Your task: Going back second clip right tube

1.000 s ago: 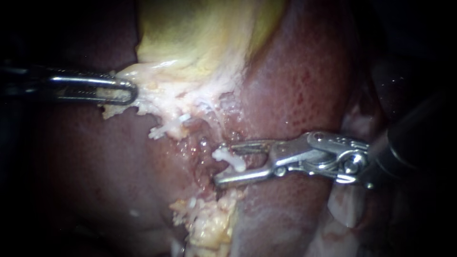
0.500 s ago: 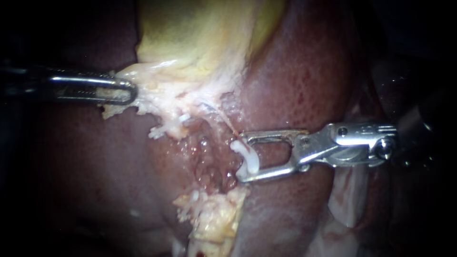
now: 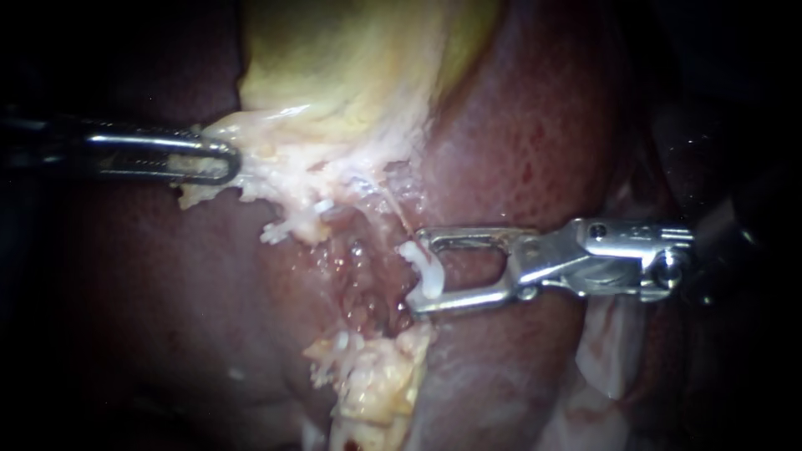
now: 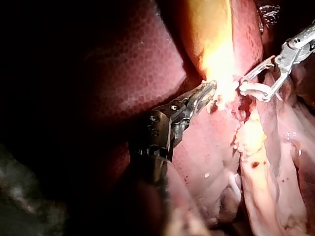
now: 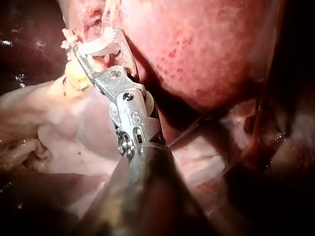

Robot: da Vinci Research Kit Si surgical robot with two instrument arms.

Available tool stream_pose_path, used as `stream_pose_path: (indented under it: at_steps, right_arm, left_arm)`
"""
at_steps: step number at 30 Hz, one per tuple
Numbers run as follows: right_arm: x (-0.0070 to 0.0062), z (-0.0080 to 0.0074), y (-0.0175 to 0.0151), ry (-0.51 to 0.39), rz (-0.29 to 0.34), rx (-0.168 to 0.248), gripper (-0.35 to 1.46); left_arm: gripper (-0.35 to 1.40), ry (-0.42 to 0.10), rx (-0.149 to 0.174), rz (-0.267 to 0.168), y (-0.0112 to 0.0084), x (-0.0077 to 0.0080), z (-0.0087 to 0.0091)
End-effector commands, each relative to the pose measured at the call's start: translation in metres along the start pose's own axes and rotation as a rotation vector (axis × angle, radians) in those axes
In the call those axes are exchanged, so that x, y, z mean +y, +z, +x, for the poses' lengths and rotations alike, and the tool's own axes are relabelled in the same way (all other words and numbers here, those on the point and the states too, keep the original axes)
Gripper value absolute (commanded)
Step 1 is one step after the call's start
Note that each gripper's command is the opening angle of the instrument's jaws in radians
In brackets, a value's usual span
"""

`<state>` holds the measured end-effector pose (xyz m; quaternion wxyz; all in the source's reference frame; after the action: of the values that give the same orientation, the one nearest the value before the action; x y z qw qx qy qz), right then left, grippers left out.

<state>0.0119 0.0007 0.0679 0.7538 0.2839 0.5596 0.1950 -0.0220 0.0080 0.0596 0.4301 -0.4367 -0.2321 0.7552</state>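
Over the last second my slender steel right instrument [image 3: 414, 271] has drawn back from the raw red cleft [image 3: 363, 280], its wide-spread jaws both touching the small white curved plastic clip [image 3: 424, 271] bridging them, though it has now eased slightly forward again (my left instrument [image 3: 227, 160] grips pale fatty tissue [image 3: 276, 159]).

Liver [image 3: 535, 142] mottled red; gallbladder [image 3: 351, 58] yellow; clip [image 3: 426, 271] apparently white.

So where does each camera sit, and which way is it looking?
Endoscope view: close over gallbladder and liver; left instrument and right instrument enter from either side.
Left wrist view: on the left arm, looking down its shaft to jaws gripping pale tissue.
Right wrist view: on the right arm, looking down its shaft.
All three show the white clip.
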Motion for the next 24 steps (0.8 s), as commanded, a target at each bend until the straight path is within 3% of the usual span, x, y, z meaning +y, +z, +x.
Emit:
stream_pose_path:
  at_steps: [1,14,24]
  right_arm:
    - [-0.0001,-0.0003,0.0007,0.013,-0.001,-0.002,0.5]
    - [-0.0009,-0.002,0.0049,0.107,0.022,-0.004,0.5]
    - [-0.0009,-0.0034,0.0066,0.12,0.028,-0.001,0.5]
  left_arm:
    - [-0.35,0.0,0.0,0.001,0.0,0.0,0.0]
    - [-0.35,-0.001,0.0,0.002,0.0001,0.0,0.0]
    - [-0.35,-0.001,0.0,0.002,0.0003,0.0001,0.0001]
